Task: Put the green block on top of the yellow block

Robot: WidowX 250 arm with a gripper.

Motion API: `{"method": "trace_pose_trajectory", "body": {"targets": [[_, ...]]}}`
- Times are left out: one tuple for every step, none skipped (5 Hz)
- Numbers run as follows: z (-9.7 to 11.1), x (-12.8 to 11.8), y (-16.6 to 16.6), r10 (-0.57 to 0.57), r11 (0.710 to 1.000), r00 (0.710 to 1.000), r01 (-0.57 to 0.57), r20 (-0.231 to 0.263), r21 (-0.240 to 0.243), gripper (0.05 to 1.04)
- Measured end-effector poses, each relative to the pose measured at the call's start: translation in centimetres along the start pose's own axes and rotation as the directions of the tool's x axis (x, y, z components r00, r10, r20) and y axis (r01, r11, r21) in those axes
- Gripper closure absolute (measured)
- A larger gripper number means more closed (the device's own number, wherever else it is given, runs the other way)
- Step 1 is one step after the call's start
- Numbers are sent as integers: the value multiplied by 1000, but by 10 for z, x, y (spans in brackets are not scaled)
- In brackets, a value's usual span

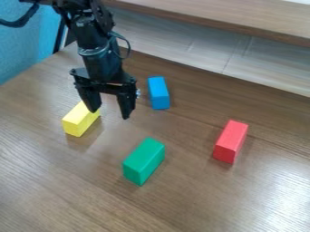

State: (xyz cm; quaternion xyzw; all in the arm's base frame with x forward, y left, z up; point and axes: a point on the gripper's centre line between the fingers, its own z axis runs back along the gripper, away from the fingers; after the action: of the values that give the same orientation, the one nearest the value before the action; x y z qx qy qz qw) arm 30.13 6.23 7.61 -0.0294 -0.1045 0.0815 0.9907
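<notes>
My gripper (109, 114) hangs over the table at the upper left, its two fingers spread apart with nothing held between them. The yellow block (80, 120) lies on the table just below and left of it, and the left fingertip covers a bit of the block's upper right end in this view. The green block (144, 161) rests on the table nearer the camera, below and to the right of the gripper, apart from the other blocks.
A blue block (158, 93) sits right of the gripper, close to it. Farther right lies a red block (230, 141). A raised wooden ledge (242, 19) runs along the back of the table (72, 195).
</notes>
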Motion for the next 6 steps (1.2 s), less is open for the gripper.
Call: {"method": "trace_pose_trajectory", "body": {"targets": [[3, -8, -18, -31, 999, 1000, 31, 8, -40, 83], [0, -17, -38, -63, 994, 998, 63, 0, -84, 83], [-9, -30, -55, -112, 990, 993, 109, -23, -94, 83], [-16, -40, -67, -144, 986, 989, 141, -35, -94, 83], [-20, -45, -70, -159, 985, 987, 155, -38, -79, 83], [-27, -51, -69, -160, 987, 985, 159, -59, -29, 139]]}}
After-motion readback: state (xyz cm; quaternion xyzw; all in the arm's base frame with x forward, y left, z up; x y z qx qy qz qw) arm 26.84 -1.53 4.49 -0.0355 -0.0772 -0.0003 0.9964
